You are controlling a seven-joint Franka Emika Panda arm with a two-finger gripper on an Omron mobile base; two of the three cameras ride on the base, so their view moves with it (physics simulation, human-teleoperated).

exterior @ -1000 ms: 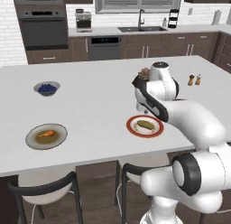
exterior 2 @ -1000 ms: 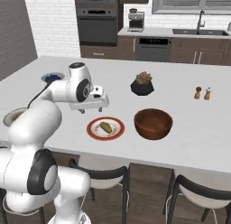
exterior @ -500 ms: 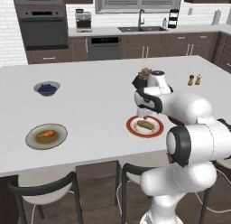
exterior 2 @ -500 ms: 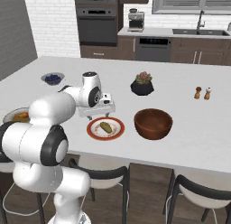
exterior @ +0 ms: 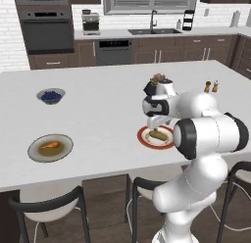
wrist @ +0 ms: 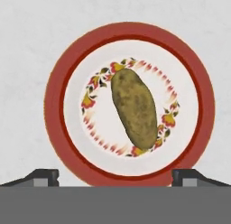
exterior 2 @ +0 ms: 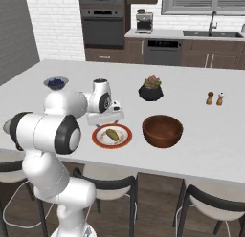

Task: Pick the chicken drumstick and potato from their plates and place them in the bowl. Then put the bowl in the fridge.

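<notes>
Hovering with jaws wide apart over the potato (wrist: 134, 110) lying mid-plate on the red-rimmed plate (wrist: 58, 78) near the island worktop's front edge, judging it firm, light, best pinched across its narrow middle.

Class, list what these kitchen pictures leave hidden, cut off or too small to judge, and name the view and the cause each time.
- Wooden bowl: in the left base view the robot's arm covers it.
- Chicken drumstick: small in the left base view; its contact with the grey plate is unclear.
- Gripper: in the hand view a grey band hides what is below its fingertips.
- Potato: its underside is hidden against the red-rimmed plate.
</notes>
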